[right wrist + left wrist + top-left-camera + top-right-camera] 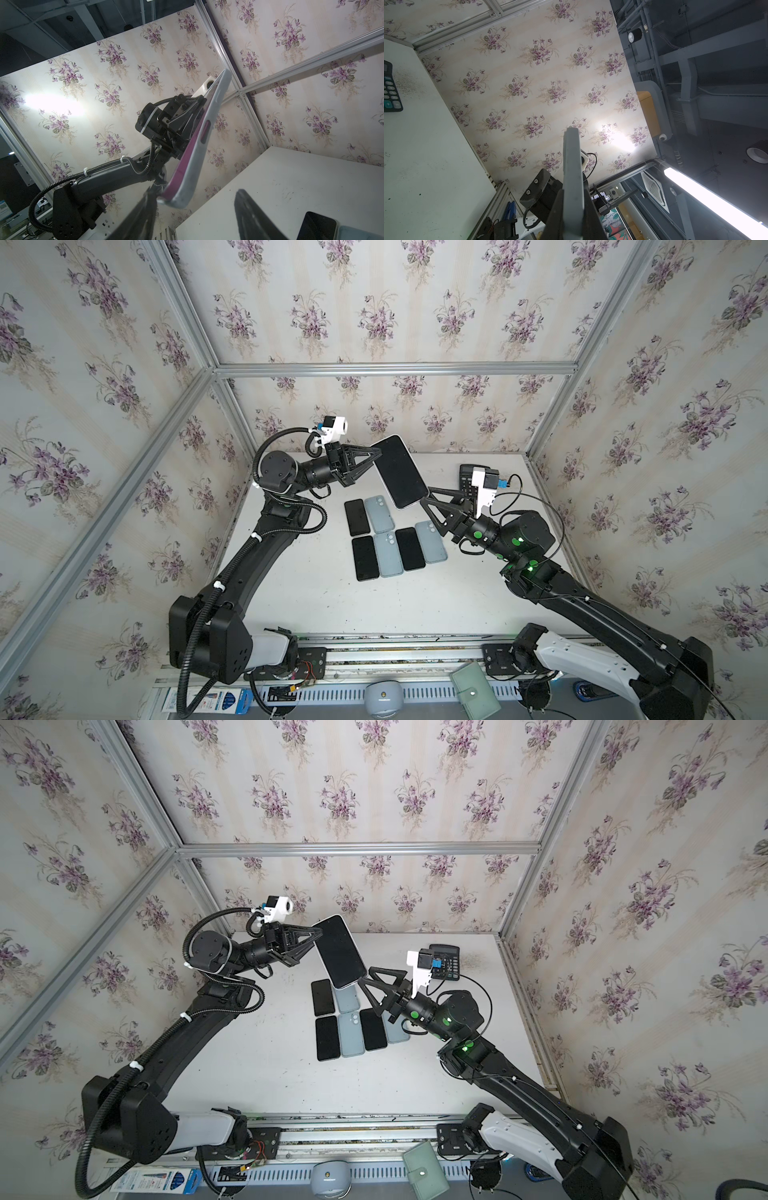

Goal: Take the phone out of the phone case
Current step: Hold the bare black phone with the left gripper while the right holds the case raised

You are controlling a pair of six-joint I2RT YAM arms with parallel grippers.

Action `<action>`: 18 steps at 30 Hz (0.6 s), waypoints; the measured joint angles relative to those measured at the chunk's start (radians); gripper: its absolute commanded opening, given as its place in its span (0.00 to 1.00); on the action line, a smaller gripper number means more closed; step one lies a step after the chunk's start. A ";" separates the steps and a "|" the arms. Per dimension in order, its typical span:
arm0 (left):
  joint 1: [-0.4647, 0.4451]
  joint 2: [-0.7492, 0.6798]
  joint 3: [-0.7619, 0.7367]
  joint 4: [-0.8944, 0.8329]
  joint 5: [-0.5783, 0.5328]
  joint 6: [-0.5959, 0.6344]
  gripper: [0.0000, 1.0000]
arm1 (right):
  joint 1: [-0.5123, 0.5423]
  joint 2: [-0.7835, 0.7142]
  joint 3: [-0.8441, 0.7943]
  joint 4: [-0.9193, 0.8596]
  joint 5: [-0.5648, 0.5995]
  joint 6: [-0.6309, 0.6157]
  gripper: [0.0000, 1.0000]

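The phone (pixel 401 472) (pixel 338 952), dark screen up, sits in its pale grey phone case (pixel 199 149) and hangs tilted above the table. Along the case's rim shows the phone's magenta side (pixel 187 158). My left gripper (pixel 378 454) (pixel 319 934) (pixel 573 207) is shut on the case's far left edge (pixel 572 166). My right gripper (pixel 426 495) (pixel 365 975) (pixel 197 193) is open at the near lower corner. One of its fingers (pixel 149 207) touches that corner; the other stands apart from it.
Below the held phone, three black phones (pixel 365 558) and three blue-grey cases (pixel 388 553) lie in rows on the white table (pixel 311 593). A black calculator (pixel 446 961) sits at the back right. A green wallet (pixel 476 691) lies on the front rail.
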 measured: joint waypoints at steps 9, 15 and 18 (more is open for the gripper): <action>-0.008 -0.002 -0.001 0.033 -0.017 -0.004 0.00 | 0.000 0.014 -0.011 0.045 0.000 0.015 0.61; -0.007 -0.002 -0.010 0.039 -0.030 -0.020 0.00 | 0.000 0.030 -0.021 0.078 -0.002 0.016 0.60; -0.009 -0.001 -0.010 0.048 -0.038 -0.035 0.00 | 0.000 0.034 -0.023 0.082 -0.003 0.016 0.59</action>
